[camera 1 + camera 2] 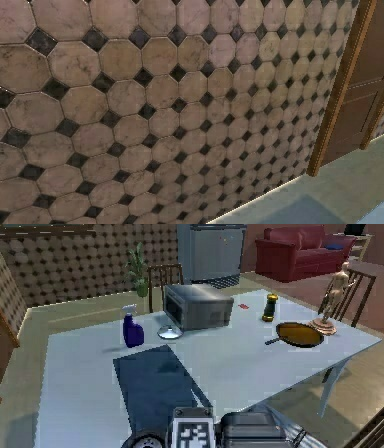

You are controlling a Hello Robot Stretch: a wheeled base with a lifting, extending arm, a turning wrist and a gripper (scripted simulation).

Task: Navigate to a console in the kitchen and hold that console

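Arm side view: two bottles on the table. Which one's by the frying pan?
The yellow bottle, just left of the frying pan. The blue spray bottle stands past the grey appliance, toward the view's left.

One spray bottle (132,329), one microwave (200,306), one pan (300,334), one figurine (333,299), one sofa (300,252).

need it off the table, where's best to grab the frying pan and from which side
Probably the dark handle, jutting flat from the frying pan toward the arm side view's left; come from that side, since the round bowl looks too wide.
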